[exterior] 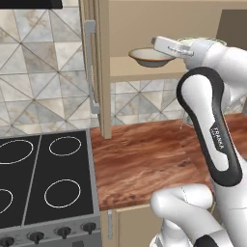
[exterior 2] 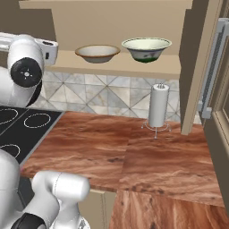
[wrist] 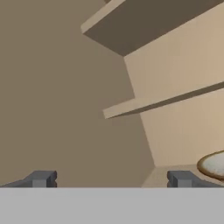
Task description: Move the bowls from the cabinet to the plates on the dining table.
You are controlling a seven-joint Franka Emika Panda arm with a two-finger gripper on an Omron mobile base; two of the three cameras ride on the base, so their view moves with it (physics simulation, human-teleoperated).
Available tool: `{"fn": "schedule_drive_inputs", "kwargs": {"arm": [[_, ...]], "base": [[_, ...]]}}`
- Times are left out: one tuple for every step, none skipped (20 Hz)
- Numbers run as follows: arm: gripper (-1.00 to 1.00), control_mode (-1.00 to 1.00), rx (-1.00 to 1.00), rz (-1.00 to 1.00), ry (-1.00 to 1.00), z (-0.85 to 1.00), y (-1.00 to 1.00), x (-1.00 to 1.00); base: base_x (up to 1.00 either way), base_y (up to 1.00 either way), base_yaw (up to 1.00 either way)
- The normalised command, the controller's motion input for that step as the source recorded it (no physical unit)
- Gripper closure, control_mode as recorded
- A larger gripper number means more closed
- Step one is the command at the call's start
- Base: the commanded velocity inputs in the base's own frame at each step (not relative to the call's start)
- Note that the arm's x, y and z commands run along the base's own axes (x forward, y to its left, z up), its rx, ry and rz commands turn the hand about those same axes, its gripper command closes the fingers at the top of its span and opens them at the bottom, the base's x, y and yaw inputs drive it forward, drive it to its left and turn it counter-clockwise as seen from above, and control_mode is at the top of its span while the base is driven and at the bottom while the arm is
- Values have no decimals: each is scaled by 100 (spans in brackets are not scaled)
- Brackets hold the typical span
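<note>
Jaws: wide apart on my gripper (wrist: 111, 178), nothing between them; I see it aimed into the cabinet (wrist: 183, 118), near the cream bowl (wrist: 214, 165) at its right.

Stove (exterior 2: 20, 129): black top, far left of the right base view.

Cream bowl (exterior 2: 97, 53): upright on the cabinet's lower shelf (exterior 2: 120, 66), left position.

Green bowl (exterior 2: 146, 48): upright on the same shelf, just right of the cream bowl, apart from it.

Towel roll (exterior 2: 158, 105): upright on its stand, on the counter (exterior 2: 103, 147) below the green bowl.

Door (exterior 2: 197, 67): open, far right.
</note>
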Motion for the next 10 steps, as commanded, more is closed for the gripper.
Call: {"fn": "schedule_drive_inputs", "kwargs": {"arm": [[-100, -100, 1, -22, 7, 0, -8, 0], [-100, -100, 0, -22, 7, 0, -7, 0], [-100, -100, 0, -22, 7, 0, -7, 0], [-100, -100, 0, -20, 9, 0, -10, 0], [-100, -100, 0, -20, 10, 0, -13, 0], [-100, -100, 2, -19, 9, 2, -16, 0], [-100, -100, 4, -18, 10, 6, -20, 0], [-100, -100, 2, -17, 12, 7, -23, 0], [-100, -100, 2, -16, 13, 8, -24, 0], [-100, -100, 2, -15, 14, 9, -26, 0]], "base": [[0, 0, 0], [0, 0, 0], [0, 0, 0], [0, 0, 0], [0, 0, 0], [0, 0, 0], [0, 0, 0], [0, 0, 0], [0, 0, 0], [0, 0, 0]]}}
